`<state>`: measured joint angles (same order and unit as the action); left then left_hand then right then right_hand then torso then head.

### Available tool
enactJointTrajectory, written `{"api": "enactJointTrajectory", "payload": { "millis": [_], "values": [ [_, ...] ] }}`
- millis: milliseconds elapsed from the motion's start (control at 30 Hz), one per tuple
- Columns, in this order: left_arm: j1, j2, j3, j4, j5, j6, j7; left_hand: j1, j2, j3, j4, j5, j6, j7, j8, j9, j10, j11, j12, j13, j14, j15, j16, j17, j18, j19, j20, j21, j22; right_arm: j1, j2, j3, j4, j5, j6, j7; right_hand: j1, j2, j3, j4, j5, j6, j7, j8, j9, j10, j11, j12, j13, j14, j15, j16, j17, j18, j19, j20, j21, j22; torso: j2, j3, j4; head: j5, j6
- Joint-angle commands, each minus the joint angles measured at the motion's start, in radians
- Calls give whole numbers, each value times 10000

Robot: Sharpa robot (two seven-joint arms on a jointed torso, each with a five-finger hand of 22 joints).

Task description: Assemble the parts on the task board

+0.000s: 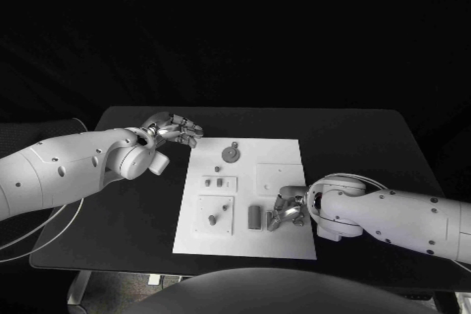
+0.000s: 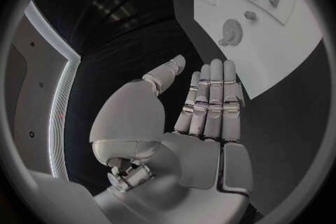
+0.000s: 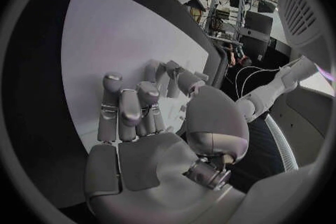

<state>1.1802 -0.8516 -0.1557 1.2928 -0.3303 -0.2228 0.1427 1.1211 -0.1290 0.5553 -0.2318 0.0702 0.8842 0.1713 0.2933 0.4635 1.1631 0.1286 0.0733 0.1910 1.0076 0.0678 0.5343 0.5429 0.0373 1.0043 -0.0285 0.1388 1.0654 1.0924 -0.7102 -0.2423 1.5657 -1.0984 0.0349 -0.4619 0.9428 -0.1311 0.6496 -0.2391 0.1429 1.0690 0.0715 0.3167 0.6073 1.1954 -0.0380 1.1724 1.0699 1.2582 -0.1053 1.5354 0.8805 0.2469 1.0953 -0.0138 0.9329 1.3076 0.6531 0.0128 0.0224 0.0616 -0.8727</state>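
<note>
The left robot hand (image 1: 175, 130) hovers over bare black desk (image 1: 128, 212) just off the task board (image 1: 284, 242), fingers straight and side by side, holding nothing. The right robot hand (image 1: 288, 208) rests on the board's near right part, fingers curled by an upright grey part (image 1: 256, 217); whether it grips it cannot be told. The left wrist view shows a gear-shaped part (image 2: 230, 30).
</note>
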Motion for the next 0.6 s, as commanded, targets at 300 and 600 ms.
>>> {"api": "enactJointTrajectory", "payload": {
  "millis": [300, 600],
  "values": [
    [11, 8, 4, 28, -48, 115, 58, -32, 19, 14, 66, 50, -60, 11, 64, -14, 15, 38, -19, -18, 22, 43, -45, 26, 173, -33, 13, -46, 17, -137, 100, -50, -122, -518, 174, -225, 708, 903, 100, -528, 68, 117, -3, 66, 48, 147, 2, 17, -30, 111, 71, -25, 32, 149, 7, -10, -10, 176, 1, 1, 7, 5, 1],
    [11, 17, 4, 27, -48, 118, 57, -29, 16, 13, 65, 49, -61, 11, 65, -16, 15, 38, -19, -18, 24, 44, -53, 36, 173, -33, 13, -49, 20, -179, 152, -49, -161, -543, 178, -238, 740, 955, 88, -526, 66, 133, -4, 76, 53, 172, 1, 24, -25, 140, 83, -19, 75, 149, 12, -10, -3, 179, 2, 7, -1, 4, 1]
  ]
}}
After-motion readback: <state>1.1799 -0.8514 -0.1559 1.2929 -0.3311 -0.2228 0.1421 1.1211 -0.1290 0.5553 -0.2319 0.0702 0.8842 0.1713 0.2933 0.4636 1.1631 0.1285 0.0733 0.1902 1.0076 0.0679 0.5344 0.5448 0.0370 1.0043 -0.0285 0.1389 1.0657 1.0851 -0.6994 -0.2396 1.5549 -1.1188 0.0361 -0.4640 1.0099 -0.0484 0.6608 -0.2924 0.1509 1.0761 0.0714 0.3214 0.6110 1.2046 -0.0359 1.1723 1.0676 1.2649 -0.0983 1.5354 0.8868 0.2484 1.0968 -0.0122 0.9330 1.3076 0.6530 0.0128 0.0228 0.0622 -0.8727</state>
